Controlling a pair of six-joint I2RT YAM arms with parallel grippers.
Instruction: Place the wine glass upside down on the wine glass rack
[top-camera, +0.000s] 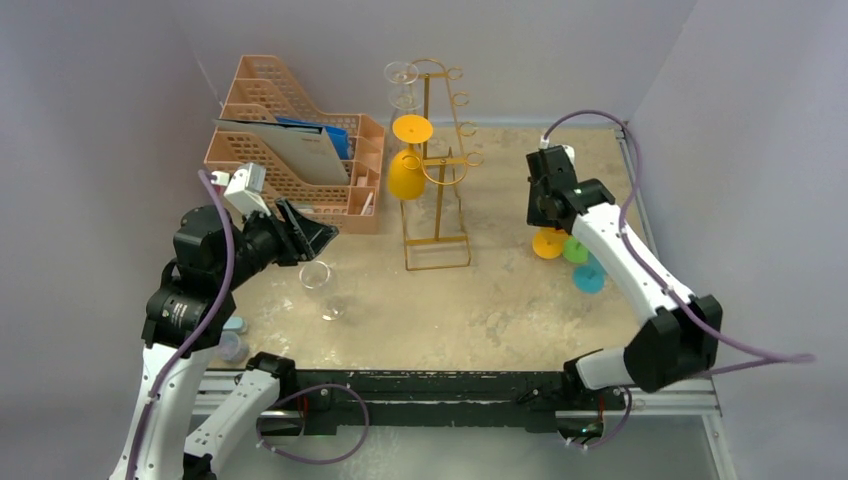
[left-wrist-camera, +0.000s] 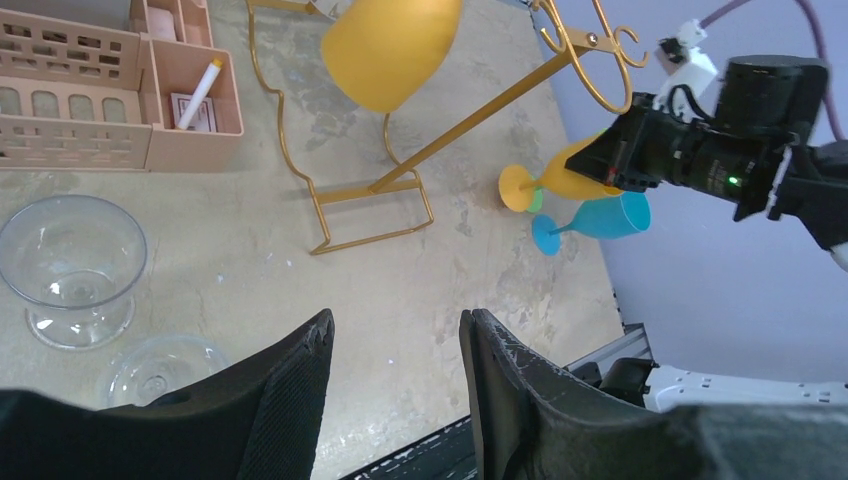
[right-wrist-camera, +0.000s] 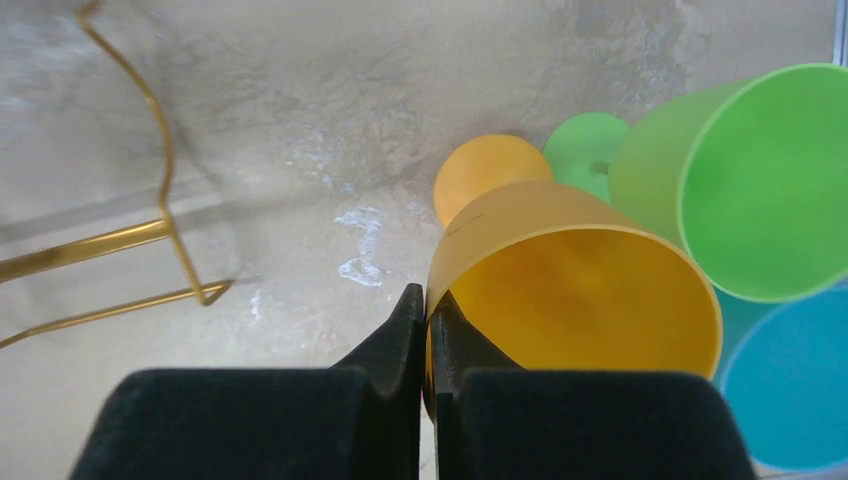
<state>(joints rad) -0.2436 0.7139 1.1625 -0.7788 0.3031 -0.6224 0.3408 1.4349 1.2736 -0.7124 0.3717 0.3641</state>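
An orange wine glass (right-wrist-camera: 585, 300) stands upright on the table, at the right. My right gripper (right-wrist-camera: 427, 300) is shut on its rim, one finger inside the bowl and one outside. In the top view the same gripper (top-camera: 549, 226) sits just above the glass's foot (top-camera: 549, 244). The gold wire wine glass rack (top-camera: 437, 205) stands at centre back. Another orange glass (top-camera: 407, 168) and a clear one (top-camera: 402, 74) hang upside down on it. My left gripper (left-wrist-camera: 397, 335) is open and empty above the table, left of the rack.
A green glass (right-wrist-camera: 760, 170) and a teal glass (right-wrist-camera: 790, 390) stand right beside the held one. Two clear glasses (left-wrist-camera: 70, 265) (left-wrist-camera: 160, 365) stand near the left gripper. A peach lattice organizer (top-camera: 290, 150) with papers stands at the back left, next to the rack.
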